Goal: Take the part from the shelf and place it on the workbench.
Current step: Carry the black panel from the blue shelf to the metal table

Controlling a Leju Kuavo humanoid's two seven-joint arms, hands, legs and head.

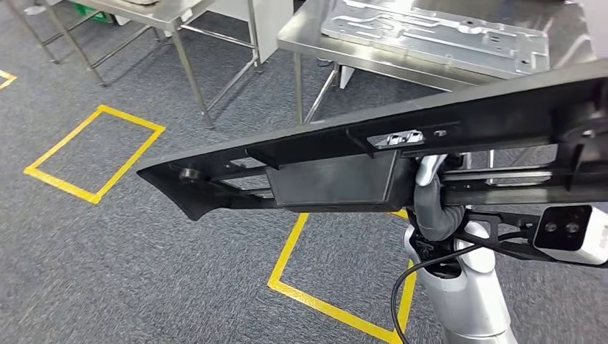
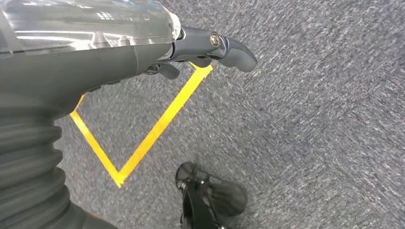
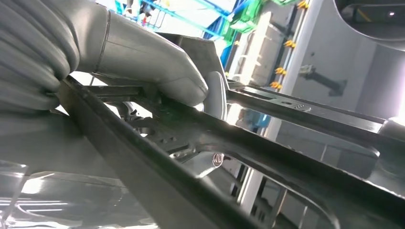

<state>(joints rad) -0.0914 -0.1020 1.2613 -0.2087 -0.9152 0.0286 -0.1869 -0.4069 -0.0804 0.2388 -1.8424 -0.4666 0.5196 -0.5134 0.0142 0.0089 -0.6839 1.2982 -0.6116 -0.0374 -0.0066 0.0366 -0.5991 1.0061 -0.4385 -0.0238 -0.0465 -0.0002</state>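
A long black plastic part (image 1: 337,161) stretches across the head view, tilted up toward the right, with a boxy section in its middle. My right hand (image 1: 429,188) grips it from below near its right half. In the right wrist view the thumb (image 3: 157,67) lies over a black rail of the part (image 3: 200,143). The steel workbench (image 1: 358,56) stands beyond the part at the upper right. My left hand (image 2: 210,47) hangs over the carpet and holds nothing, one finger stretched out.
A silver stamped metal plate (image 1: 437,32) lies on the workbench. A second steel table (image 1: 172,18) stands at the upper left. Yellow tape rectangles (image 1: 93,154) (image 1: 323,304) mark the grey carpet.
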